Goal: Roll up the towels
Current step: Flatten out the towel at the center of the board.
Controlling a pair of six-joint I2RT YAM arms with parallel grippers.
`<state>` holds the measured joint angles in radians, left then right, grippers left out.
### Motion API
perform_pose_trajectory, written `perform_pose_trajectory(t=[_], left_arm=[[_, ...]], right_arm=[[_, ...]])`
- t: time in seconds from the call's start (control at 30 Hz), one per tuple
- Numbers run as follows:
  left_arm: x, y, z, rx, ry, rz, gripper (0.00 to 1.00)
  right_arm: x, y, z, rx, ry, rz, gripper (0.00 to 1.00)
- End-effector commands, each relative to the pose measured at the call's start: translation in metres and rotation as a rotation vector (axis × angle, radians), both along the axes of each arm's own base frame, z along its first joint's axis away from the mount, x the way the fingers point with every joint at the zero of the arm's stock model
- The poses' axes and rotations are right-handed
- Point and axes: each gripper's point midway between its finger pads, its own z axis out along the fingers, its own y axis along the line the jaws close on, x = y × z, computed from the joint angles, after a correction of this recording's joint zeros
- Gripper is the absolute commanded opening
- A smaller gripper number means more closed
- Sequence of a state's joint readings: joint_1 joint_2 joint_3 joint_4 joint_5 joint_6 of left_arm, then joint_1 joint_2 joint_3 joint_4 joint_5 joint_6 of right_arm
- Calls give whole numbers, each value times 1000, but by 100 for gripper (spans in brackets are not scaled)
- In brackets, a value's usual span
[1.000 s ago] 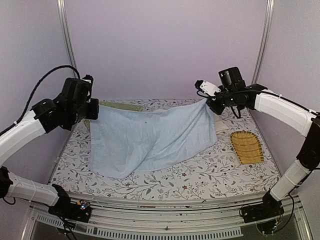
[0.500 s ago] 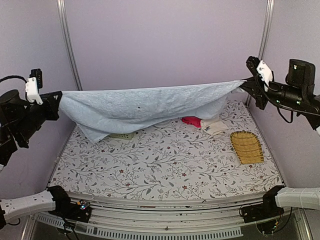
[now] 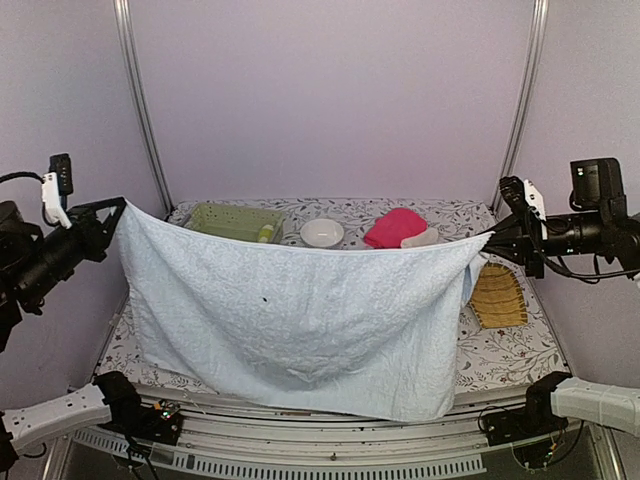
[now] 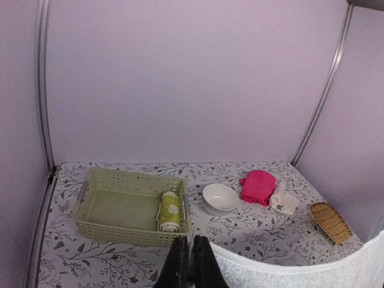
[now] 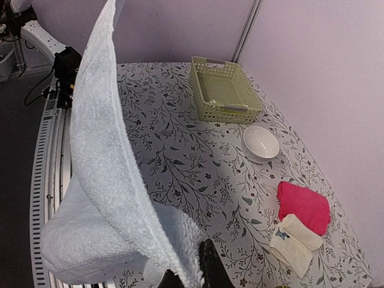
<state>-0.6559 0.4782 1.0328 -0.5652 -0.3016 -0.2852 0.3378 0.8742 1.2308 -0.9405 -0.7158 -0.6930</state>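
- Basket (image 3: 230, 207), centre-left: rolled green towel (image 3: 265, 233) inside, at its right end.
- Left gripper (image 3: 118, 207) and right gripper (image 3: 490, 238) pinch blue towel (image 3: 300, 320) corners; it hangs mid-frame.
- Floral table (image 3: 500, 350); lilac walls (image 3: 330, 100).

My left gripper (image 3: 113, 208) and right gripper (image 3: 493, 238) black, pale blue towel (image 3: 300, 320) filling mid-frame, pink towel (image 3: 393, 228) upper right, cream towel (image 3: 421, 238), pale green basket (image 3: 200, 222) upper left, white bowl (image 3: 321, 232), yellow woven tray (image 3: 497, 295), white vine-patterned table (image 3: 500, 352).
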Motion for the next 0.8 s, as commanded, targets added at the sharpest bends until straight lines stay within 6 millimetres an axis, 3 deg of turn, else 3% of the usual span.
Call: perform_pose_trajectory(t=[0.0,0.1,0.17,0.2,0.27,0.33,0.4,0.43,0.5,0.6,0.77], left_arm=[[61,2,-96,203,333,257,0],[101,9,-165,397,541,437,0],[126,8,-197,457,628,449,0],[139,9,-209,469,655,463,0],[163,16,-218,462,679,495,0],[176,20,-217,455,685,512,0],[182,16,-210,439,675,489,22],[181,13,-207,429,669,471,35],[176,11,-201,410,665,443,48],[157,6,-201,363,680,386,52],[120,-13,-224,300,790,209,52]], right_arm=[[66,-1,-60,-91,115,-158,6],[123,-9,-128,-212,231,-319,9],[159,-15,-171,-290,314,-419,13],[178,-17,-195,-329,361,-470,20],[210,-23,-212,-361,377,-566,32],[239,-24,-202,-340,361,-629,38],[252,-24,-182,-305,337,-662,44],[253,-23,-171,-280,328,-669,46],[244,-18,-155,-237,329,-641,48],[209,-1,-147,-181,368,-493,49],[153,4,-175,-253,421,-352,46]])
